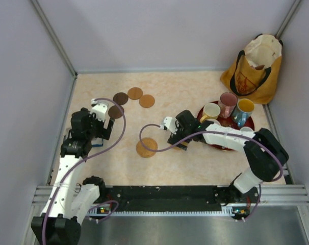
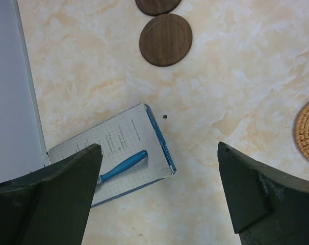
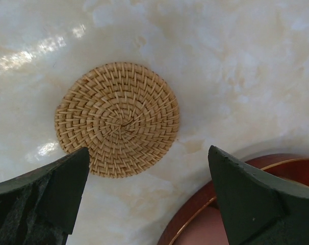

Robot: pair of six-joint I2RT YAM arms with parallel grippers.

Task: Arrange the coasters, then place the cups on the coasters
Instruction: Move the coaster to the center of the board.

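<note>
The right gripper (image 3: 148,153) hovers spread over 1 round woven tan coaster (image 3: 117,119) beside the round red tray (image 3: 192,224); the left gripper (image 2: 159,148) is spread too.

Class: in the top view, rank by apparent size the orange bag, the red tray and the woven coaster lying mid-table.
1. Orange bag, though it stands taller, nearer the camera.
2. Red tray, close behind.
3. Woven coaster, clearly smallest.

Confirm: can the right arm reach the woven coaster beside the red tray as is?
Likely yes. The woven coaster lies flat just ahead of the right arm, whose jaws stand open and empty. Nothing sits on it; the red tray rim is close but apart.
</note>
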